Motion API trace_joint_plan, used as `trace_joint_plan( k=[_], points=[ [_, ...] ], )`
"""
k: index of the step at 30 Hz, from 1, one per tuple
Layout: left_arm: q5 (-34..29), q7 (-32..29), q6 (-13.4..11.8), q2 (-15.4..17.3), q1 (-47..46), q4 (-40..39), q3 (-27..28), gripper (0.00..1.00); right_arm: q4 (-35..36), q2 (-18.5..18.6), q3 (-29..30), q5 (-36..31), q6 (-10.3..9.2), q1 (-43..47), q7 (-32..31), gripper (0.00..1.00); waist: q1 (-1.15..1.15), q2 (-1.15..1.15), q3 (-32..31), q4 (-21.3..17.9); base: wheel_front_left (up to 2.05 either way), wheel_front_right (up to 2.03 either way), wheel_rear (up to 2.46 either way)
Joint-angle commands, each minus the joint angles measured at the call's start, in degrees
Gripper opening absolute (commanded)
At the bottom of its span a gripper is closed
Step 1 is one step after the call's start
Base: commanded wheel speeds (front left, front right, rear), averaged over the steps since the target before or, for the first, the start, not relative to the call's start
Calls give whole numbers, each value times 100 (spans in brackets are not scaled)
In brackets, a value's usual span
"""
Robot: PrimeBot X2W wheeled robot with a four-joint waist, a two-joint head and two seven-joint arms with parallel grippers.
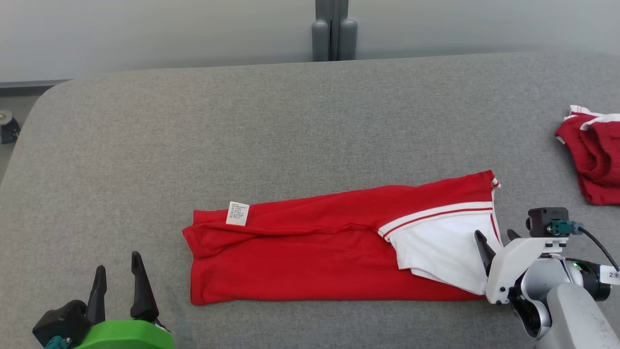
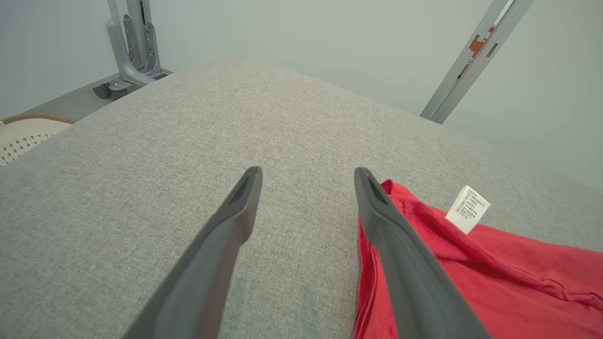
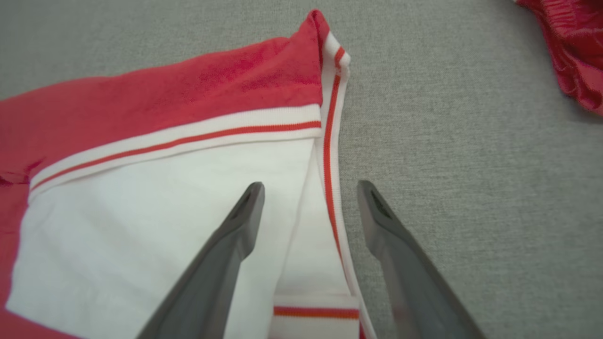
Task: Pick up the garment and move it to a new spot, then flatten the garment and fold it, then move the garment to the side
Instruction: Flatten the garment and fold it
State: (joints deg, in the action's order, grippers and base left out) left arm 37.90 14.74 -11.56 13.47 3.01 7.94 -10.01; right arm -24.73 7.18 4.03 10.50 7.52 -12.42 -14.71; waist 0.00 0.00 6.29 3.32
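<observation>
Closest to the head camera, at 7 o'clock, the left gripper (image 1: 117, 261) rises from its bright green plastic housing (image 1: 126, 334), its two long dark fingers spread apart with nothing between them. At 4 o'clock the right gripper (image 1: 495, 233), on its white and silver wrist, is likewise wide open and empty.

Between them lies the garment (image 1: 310, 242), a red jersey shirt with a white panel and red-striped white trim. It is folded into a long band across the grey fabric-covered table (image 1: 242, 121), reaching from 8 o'clock to 4 o'clock of the head view. A small white printed care label (image 1: 237, 213) lies on its upper left corner.

The garment's left end is just beside the left gripper at its 2 o'clock, not touching. In the left wrist view (image 2: 308, 172) the red cloth (image 2: 494, 273) runs under the right-hand finger only, with the label (image 2: 468, 208) beyond it and bare table between the tips.

The right gripper is over the garment's white end. In the right wrist view (image 3: 311, 185) one finger lies above the white panel (image 3: 165, 212), the other above bare table, and the striped edge runs up between them. Whether the tips touch the cloth cannot be told.

A crumpled red cloth with white trim (image 1: 593, 155) sits well apart at 3 o'clock, and grey metal posts (image 1: 334, 34) stand at 12 o'clock.
</observation>
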Motion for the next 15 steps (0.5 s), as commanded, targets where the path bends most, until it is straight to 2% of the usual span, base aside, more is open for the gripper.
trace_joint_plan(
  k=[1,8,9,10,13,14,15],
  points=[
    [-79,25,15,-14,-83,13,-11,100,-129,30,24,43,-9,-61,-85,100,0,0,-10,109,0,0,0],
    [-107,37,45,-46,-126,60,-11,100,-752,-55,22,34,-8,-283,-247,100,0,0,-20,193,0,0,0],
    [-113,38,34,-44,-126,65,-3,100,-811,-92,-32,66,-5,-318,-252,86,0,0,-22,188,0,0,0],
    [-122,39,31,-36,-126,72,-7,100,-858,-113,-71,86,-5,-349,-244,57,0,0,-25,180,0,0,0],
    [-175,41,23,-32,-141,77,-67,100,-995,-152,-195,148,-4,-446,-174,6,0,0,-34,147,0,0,0],
    [-192,41,23,-37,-149,82,-86,100,-1030,-163,-226,181,-4,-488,-124,0,0,0,-41,129,0,0,0],
    [-206,39,16,-48,-151,74,-114,100,-1049,-164,-237,184,-5,-533,-64,0,0,0,-49,109,0,0,0]
  ],
)
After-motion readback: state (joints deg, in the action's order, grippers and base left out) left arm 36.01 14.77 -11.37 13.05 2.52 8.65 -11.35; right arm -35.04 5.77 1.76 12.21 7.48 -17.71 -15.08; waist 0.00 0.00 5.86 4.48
